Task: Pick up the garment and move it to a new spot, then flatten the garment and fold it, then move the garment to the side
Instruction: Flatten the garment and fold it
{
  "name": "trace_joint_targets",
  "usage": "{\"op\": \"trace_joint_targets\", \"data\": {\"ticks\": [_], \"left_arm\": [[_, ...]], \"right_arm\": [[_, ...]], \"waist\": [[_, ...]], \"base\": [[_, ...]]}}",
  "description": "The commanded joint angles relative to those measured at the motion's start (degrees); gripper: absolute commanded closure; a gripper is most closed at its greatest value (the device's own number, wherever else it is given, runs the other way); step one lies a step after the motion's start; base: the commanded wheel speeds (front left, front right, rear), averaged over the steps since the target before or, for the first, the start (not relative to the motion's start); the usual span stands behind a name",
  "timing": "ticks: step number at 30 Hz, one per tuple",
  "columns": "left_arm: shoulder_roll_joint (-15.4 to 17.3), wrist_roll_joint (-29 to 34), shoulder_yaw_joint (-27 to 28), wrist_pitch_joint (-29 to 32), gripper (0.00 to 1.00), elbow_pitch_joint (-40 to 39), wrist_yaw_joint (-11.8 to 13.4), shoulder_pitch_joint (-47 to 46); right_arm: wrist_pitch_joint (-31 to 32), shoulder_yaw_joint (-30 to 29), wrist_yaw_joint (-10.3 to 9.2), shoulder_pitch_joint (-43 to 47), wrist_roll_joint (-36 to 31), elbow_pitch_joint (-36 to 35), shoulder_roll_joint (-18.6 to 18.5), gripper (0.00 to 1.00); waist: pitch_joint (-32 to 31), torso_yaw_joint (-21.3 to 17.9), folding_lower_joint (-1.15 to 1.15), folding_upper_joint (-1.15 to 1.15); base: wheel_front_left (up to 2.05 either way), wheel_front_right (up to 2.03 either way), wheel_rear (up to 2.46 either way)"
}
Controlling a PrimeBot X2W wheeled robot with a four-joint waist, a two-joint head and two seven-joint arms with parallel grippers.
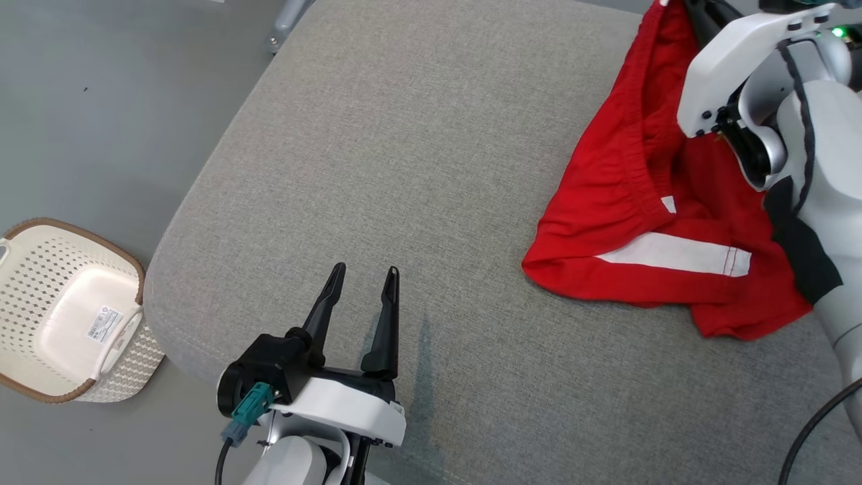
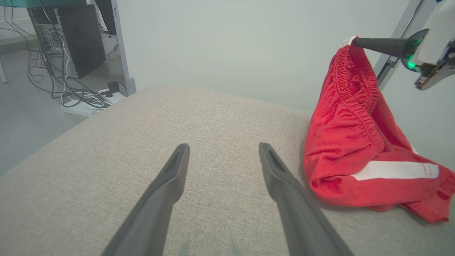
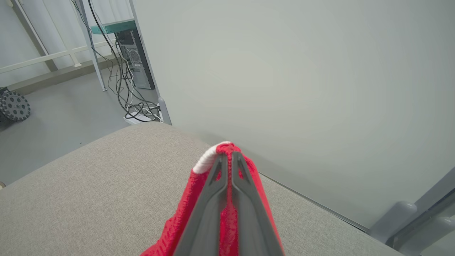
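The garment (image 1: 646, 222) is a pair of red shorts with a white side stripe and an elastic waistband. It lies at the right of the grey cushioned surface (image 1: 417, 155), one edge lifted. My right gripper (image 3: 227, 158) is shut on that lifted waistband edge; its dark fingers (image 2: 376, 44) hold the cloth up while the rest of the garment (image 2: 359, 156) drapes down onto the surface. My left gripper (image 1: 363, 279) hovers open over the near edge of the surface, left of the garment (image 3: 227, 209), with nothing between its fingers (image 2: 170, 181).
A white perforated basket (image 1: 67, 310) stands on the floor at the lower left. Beyond the surface are a pale wall (image 2: 249, 46), a computer tower with tangled cables (image 2: 67, 46) and a metal frame leg (image 3: 419, 217).
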Motion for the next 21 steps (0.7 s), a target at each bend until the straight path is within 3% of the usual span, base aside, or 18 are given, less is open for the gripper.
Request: {"op": "trace_joint_targets", "data": {"ticks": [1, 10, 17, 21], "left_arm": [[0.2, -0.2, 0.1, -0.2, 0.0, 0.1, 0.2, -0.2], [0.2, 1.0, 1.5, -0.2, 0.0, 0.4, 0.0, 0.2], [0.2, 3.0, 3.5, -0.2, 0.0, 0.5, -0.7, -0.5], [0.2, 4.7, 5.1, -0.2, 0.0, 1.1, -1.3, -0.5]], "right_arm": [[-0.7, 0.7, -0.02, -0.3, -0.5, 0.9, 0.1, 0.0], [0.0, 8.7, -0.02, 2.4, 0.7, 5.2, 2.9, 0.0], [-3.0, 12.6, -0.02, 6.3, 7.6, 0.9, 2.0, 0.0], [-8.1, 14.3, -0.02, 10.7, 11.7, -3.8, 0.2, 0.0]], "waist": [[-0.1, 0.2, 0.0, 0.0], [-2.2, -3.2, 0.0, 0.0], [-5.4, -9.7, 0.0, 0.0], [-8.0, -15.0, 0.0, 0.0]], "base": [[0.0, 0.0, 0.0], [0.0, 0.0, 0.0], [0.0, 0.0, 0.0], [0.0, 0.0, 0.0]]}}
